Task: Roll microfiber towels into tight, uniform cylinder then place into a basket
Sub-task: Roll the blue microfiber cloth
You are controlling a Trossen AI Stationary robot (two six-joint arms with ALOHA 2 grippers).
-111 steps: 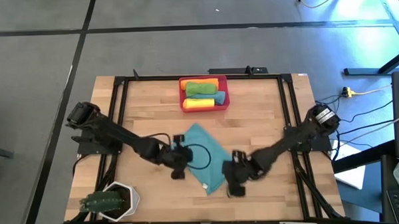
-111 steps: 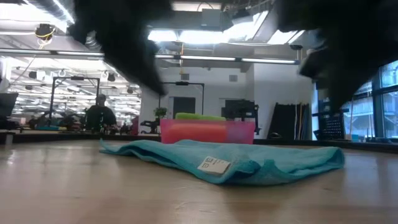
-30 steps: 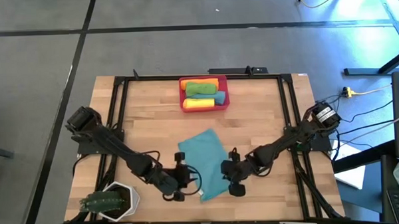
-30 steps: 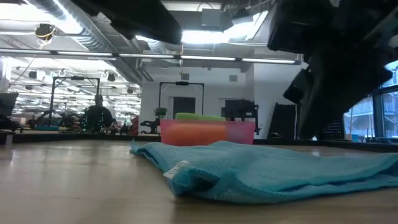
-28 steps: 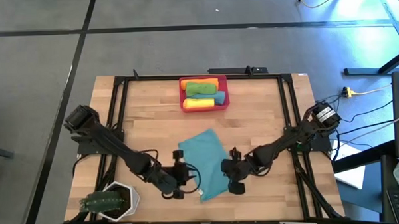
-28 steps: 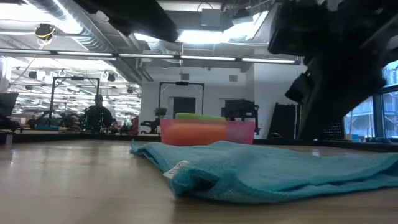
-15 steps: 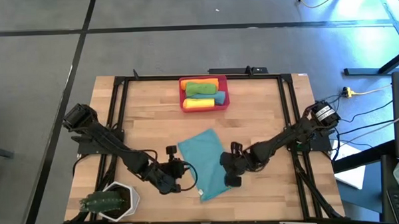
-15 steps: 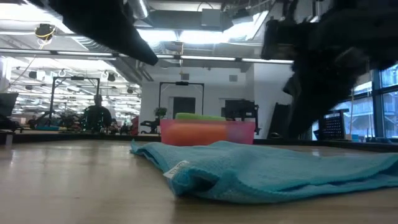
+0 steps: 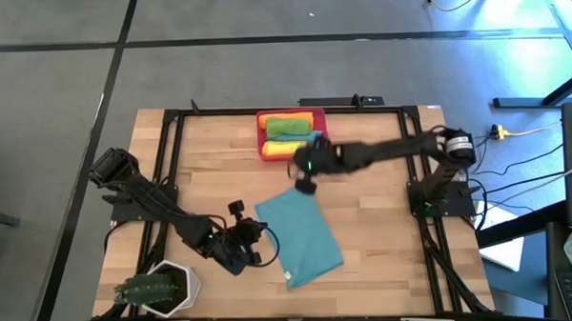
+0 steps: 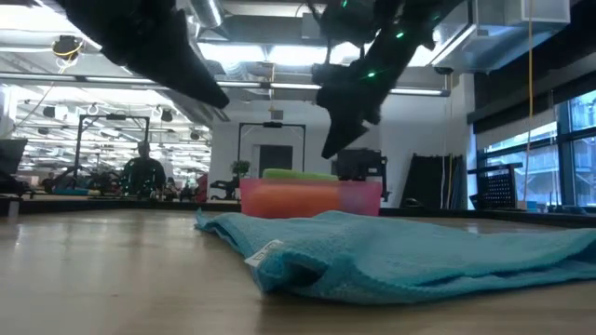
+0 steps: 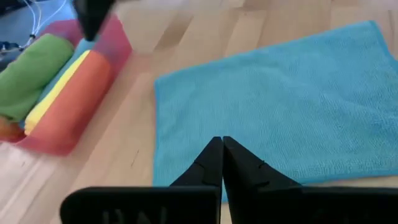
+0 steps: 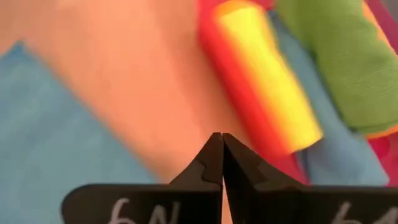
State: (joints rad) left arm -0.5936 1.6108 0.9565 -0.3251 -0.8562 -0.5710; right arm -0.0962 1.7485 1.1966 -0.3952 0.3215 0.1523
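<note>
A teal microfiber towel (image 9: 300,241) lies flat on the wooden table, folded into a rectangle with a white label (image 10: 265,253) at its near corner. The red-pink basket (image 9: 260,135) stands at the far middle and holds rolled green (image 12: 336,56), yellow (image 12: 267,81), orange and teal towels. My left gripper (image 9: 254,240) is shut and hovers by the flat towel's left edge (image 11: 155,137), clear of it in the low view. My right gripper (image 9: 302,186) is shut in the air between the towel's far edge and the basket (image 10: 307,197).
A white hexagonal pot with a green plant (image 9: 157,289) stands at the near left corner. Black frame rails (image 9: 172,164) run along the table's left, right and far sides. Bare wood (image 9: 385,262) lies to the right of the towel.
My right gripper has left the towel's right edge and swung up and toward the far edge, ending just in front of the basket. My left gripper has drawn back a little from the towel's near left corner and turned. The towel has changed shape and now reaches further right.
</note>
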